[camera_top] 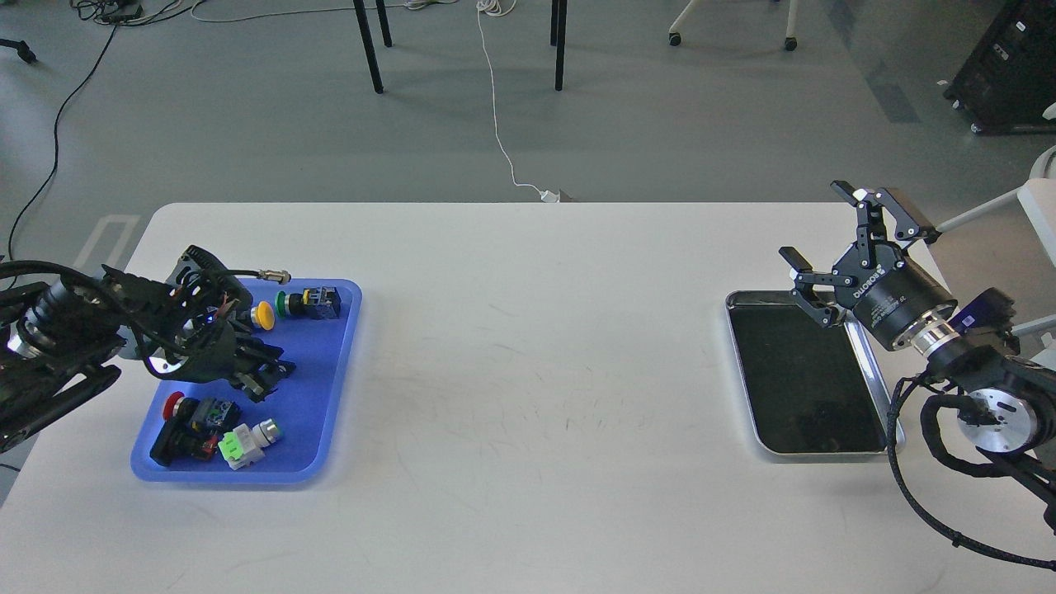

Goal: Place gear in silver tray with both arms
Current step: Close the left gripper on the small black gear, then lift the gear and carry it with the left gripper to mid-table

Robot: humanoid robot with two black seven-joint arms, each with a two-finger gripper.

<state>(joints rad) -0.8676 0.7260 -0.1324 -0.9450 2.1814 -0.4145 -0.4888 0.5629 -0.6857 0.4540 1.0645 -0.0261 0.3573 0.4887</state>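
The silver tray (876, 373) lies at the right of the white table, and its dark bottom is bare. My right gripper (825, 231) is open and empty, held above the tray's far right corner. My left gripper (266, 373) reaches low into the blue plastic tray (318, 396) at the left. It is dark against the parts, and I cannot tell its fingers apart. In the blue tray lie a yellow button (263, 313), a green and black switch (310, 303), a red and black switch (190, 417) and a white and green part (247, 443). I see no plain gear wheel.
A metal connector on a cable (276, 275) sticks out at the blue tray's far edge. The white table (536, 371) spans the view. Chair legs and cables stand on the floor behind it.
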